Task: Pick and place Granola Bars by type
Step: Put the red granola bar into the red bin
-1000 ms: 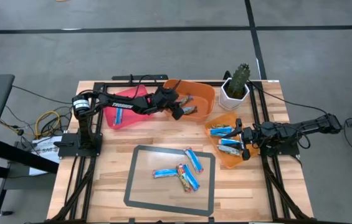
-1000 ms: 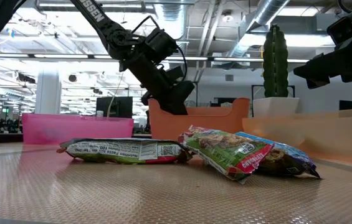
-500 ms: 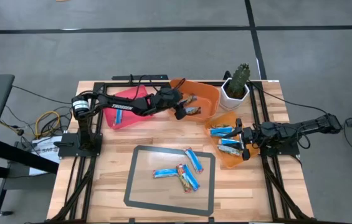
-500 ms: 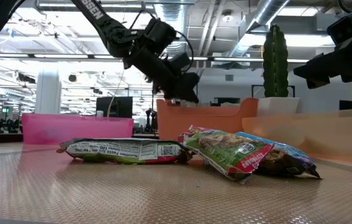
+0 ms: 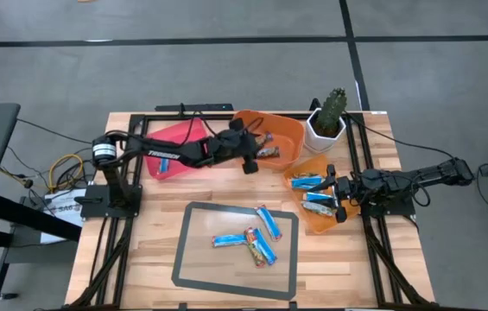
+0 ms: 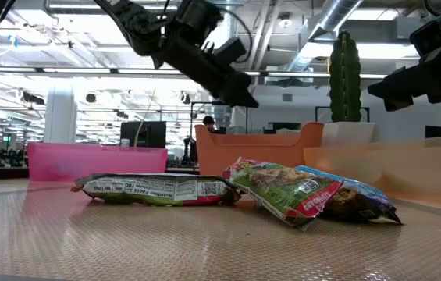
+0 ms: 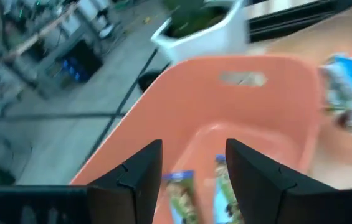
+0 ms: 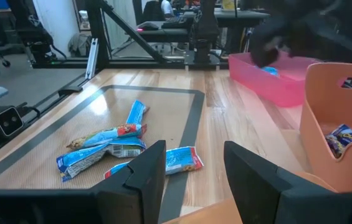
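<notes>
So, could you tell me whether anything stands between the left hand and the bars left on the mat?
Nothing visible does. The left hand is open over the near rim of the orange bin; only bare wood lies between it and the bars on the mat.

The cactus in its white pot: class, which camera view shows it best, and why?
The high view: the whole cactus and white pot show. The low view shows the stem and only the top of the pot above the orange bin; the left wrist view catches the blurred pot; the right wrist view misses it.
</notes>
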Action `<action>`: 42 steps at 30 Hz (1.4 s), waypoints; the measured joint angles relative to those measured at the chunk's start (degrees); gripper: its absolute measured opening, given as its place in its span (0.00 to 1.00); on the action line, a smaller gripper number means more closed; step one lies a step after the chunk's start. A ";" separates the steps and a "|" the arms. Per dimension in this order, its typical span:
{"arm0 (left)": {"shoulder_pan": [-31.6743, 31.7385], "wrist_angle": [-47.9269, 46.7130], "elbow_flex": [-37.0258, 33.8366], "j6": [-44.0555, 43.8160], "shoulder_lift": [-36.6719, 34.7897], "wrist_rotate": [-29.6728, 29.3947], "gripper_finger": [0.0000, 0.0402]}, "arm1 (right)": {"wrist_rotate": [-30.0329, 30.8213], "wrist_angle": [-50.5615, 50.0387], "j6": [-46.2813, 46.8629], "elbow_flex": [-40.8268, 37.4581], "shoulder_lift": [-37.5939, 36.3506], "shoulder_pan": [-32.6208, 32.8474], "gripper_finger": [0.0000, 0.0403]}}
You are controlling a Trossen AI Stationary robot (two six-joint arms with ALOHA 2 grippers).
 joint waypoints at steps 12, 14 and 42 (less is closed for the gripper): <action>-13.44 -6.05 0.00 4.84 -0.74 8.82 0.42 | 0.00 -0.02 0.00 0.00 -0.01 0.01 0.38; -16.05 -7.49 0.00 3.80 -0.74 8.81 0.42 | 0.00 -0.02 0.00 0.00 0.00 0.02 0.38; -35.56 -38.58 0.00 -12.42 -0.63 11.76 0.42 | 0.00 -0.02 -0.02 0.00 -0.01 0.01 0.38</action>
